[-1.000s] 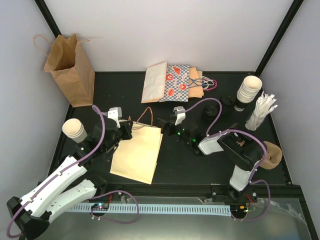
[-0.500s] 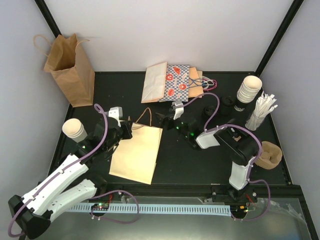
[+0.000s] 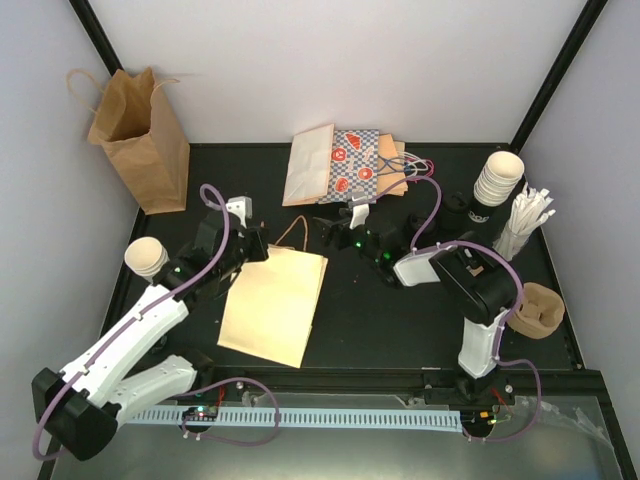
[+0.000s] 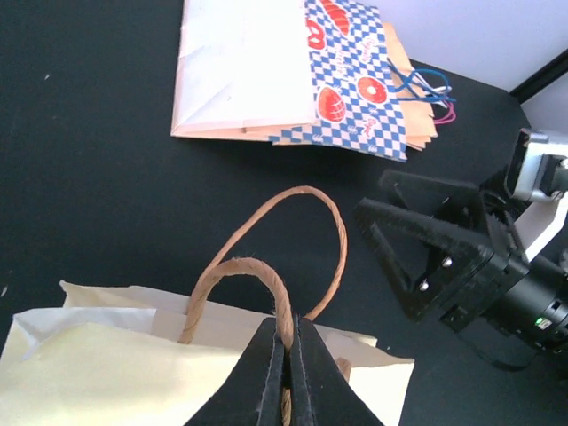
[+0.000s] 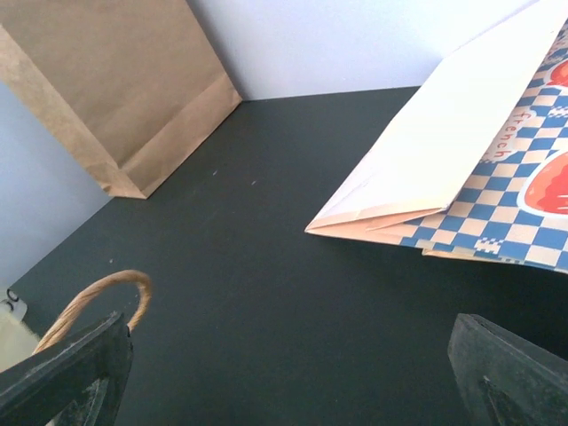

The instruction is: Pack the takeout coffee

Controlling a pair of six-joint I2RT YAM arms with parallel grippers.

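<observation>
Left wrist view: left end effector (image 4: 286,342) clenched on the handle (image 4: 232,264) of the cream bag (image 4: 106,373); right end effector (image 5: 284,377) released, spread wide nearby

Bare table (image 5: 266,222) ahead of the right tool (image 5: 288,333); folded bags (image 5: 461,151) and upright brown bag (image 5: 115,80) beyond.

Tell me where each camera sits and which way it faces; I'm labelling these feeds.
Top external: fixed above and behind the arm bases, looking down on the table; both arms show.
Left wrist: on the left arm, looking past its shut left hand, clamped on the twine handle of the cream bag, toward the open right hand.
Right wrist: low over the table, facing the brown bag; its own fingertips fill the bottom corners.
Both wrist views share the twine handle and checkered bag.
</observation>
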